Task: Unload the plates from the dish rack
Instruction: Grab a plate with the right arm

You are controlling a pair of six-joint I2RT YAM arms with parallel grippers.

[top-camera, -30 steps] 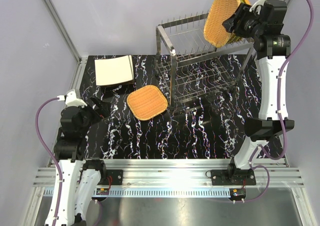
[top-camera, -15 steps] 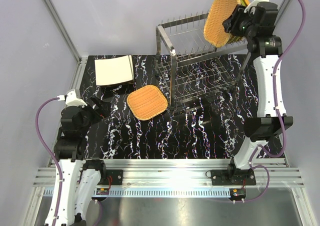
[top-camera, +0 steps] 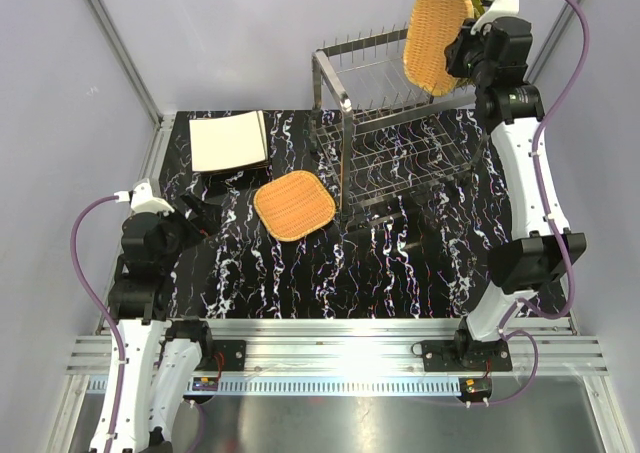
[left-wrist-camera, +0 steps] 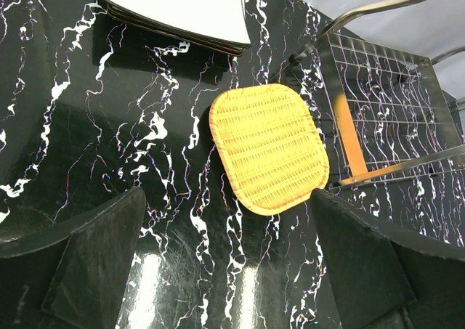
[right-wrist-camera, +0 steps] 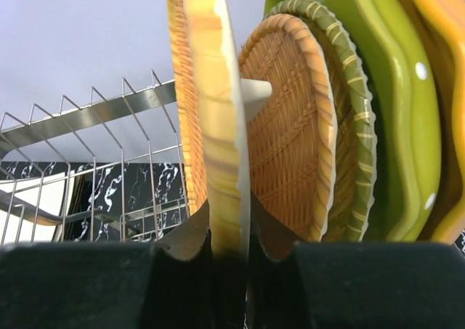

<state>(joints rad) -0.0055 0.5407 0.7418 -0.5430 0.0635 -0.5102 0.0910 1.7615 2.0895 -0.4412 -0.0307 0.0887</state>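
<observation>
My right gripper [top-camera: 463, 51] is shut on the rim of a woven orange-tan plate [top-camera: 434, 38] and holds it upright above the top tier of the silver wire dish rack [top-camera: 400, 133]. In the right wrist view that plate [right-wrist-camera: 214, 104] sits edge-on between the jaws [right-wrist-camera: 229, 231], with another woven plate [right-wrist-camera: 290, 133], a green scalloped plate [right-wrist-camera: 389, 89] and an orange plate [right-wrist-camera: 443, 67] standing behind it. A woven rounded-square plate [top-camera: 293, 204] lies flat on the table; it also shows in the left wrist view [left-wrist-camera: 269, 146]. Cream square plates [top-camera: 229, 141] are stacked at the back left. My left gripper [left-wrist-camera: 232, 271] is open and empty above the table.
The black marbled table [top-camera: 330, 273] carries the rack at the back right. A metal frame post [top-camera: 120, 43] runs along the back left. The rack's near leg [left-wrist-camera: 349, 136] stands just right of the flat woven plate.
My right gripper has moved slightly down and to the left and closed on the woven plate over the rack's top tier. The left arm has not moved.
</observation>
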